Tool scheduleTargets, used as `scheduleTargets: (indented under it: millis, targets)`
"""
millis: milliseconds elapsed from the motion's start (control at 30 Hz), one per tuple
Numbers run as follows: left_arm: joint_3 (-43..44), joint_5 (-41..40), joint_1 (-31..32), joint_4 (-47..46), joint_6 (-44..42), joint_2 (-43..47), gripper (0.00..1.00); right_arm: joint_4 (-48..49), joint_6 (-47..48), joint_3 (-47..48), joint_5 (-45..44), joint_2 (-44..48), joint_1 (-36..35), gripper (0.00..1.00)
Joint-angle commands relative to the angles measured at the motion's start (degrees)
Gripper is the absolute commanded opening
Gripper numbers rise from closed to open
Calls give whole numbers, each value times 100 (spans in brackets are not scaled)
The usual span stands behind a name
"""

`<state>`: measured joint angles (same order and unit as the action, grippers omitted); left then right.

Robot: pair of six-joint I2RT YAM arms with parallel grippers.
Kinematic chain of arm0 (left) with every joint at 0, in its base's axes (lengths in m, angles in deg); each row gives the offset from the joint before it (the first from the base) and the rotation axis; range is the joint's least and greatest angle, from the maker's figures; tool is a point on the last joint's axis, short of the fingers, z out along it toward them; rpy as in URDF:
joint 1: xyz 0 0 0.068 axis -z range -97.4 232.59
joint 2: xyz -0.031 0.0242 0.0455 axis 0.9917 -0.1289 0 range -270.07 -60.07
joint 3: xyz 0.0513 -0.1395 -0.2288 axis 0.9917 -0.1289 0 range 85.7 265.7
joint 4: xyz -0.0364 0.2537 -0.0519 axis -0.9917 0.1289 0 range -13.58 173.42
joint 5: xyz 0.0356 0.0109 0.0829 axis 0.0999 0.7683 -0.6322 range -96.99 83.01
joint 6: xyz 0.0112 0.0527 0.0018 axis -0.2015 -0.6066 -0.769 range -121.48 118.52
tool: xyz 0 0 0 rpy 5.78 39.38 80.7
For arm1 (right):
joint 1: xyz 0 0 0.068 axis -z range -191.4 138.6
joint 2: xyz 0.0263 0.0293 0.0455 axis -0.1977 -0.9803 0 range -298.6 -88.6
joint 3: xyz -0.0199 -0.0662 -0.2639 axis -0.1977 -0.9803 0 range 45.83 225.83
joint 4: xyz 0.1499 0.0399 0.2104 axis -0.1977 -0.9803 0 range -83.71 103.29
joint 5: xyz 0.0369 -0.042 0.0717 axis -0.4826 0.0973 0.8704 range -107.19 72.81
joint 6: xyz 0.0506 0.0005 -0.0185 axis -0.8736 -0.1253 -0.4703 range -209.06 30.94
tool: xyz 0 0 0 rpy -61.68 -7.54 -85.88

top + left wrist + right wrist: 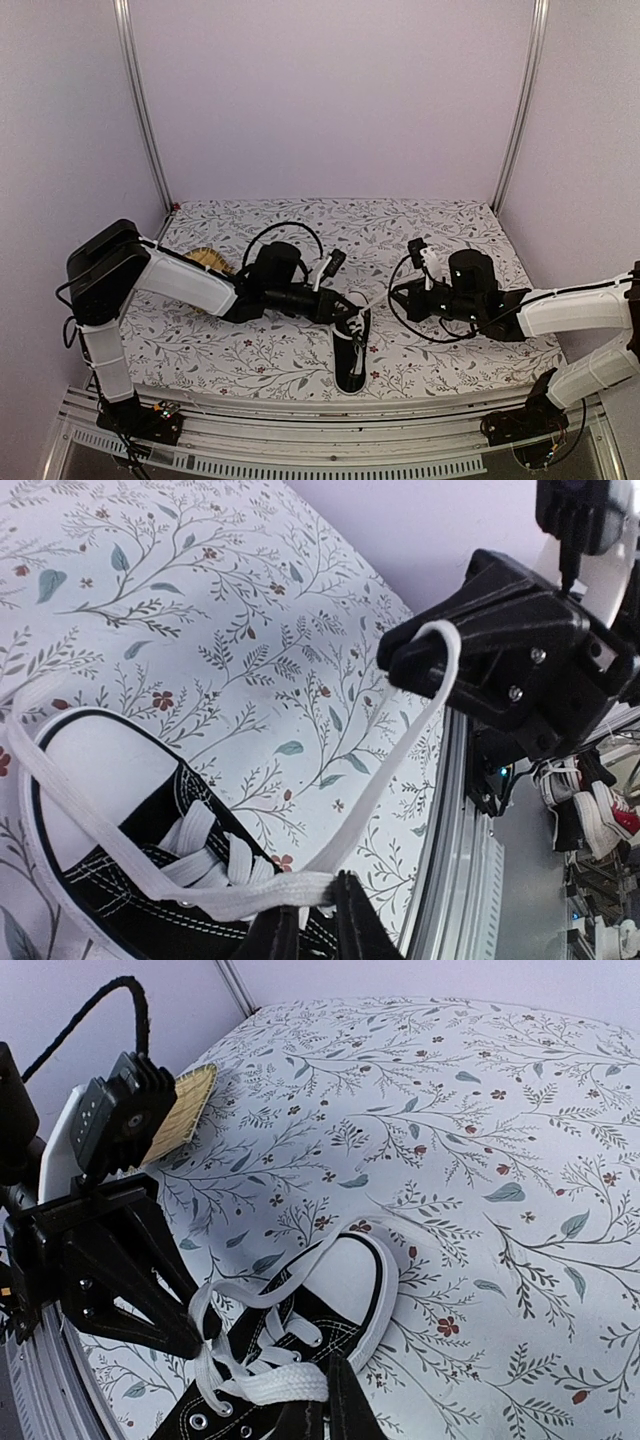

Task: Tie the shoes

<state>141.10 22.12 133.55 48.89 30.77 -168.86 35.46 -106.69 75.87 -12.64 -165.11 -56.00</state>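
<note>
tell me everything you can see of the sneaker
The sneaker is small, black and low-top, seemingly canvas with white stitching, a white rubber toe cap and a white sole edge. It sits upright on the floral tablecloth between both arms, toe pointing away from their bases. Its flat white laces are threaded but untied. The left arm's fingers pinch one strand close beside the shoe, and the right arm's fingers hold another stretched out sideways.

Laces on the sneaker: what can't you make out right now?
Top external: lace crossings on the sneaker too small; left gripper covers part of it.
Left wrist: sneaker's heel cut off by the bottom edge.
Right wrist: right gripper hides the lace where it is pinched; any knot unclear.
</note>
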Motion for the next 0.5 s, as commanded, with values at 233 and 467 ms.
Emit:
scheduleTargets:
  millis: [233,467]
  targets:
    - [86,-122,-77,28,-198,-186,20,-698,-97,153,423,548,61,2]
    - [-106,-484,-84,-110,-124,76,21,-644,-57,307,1728,554,-77,2]
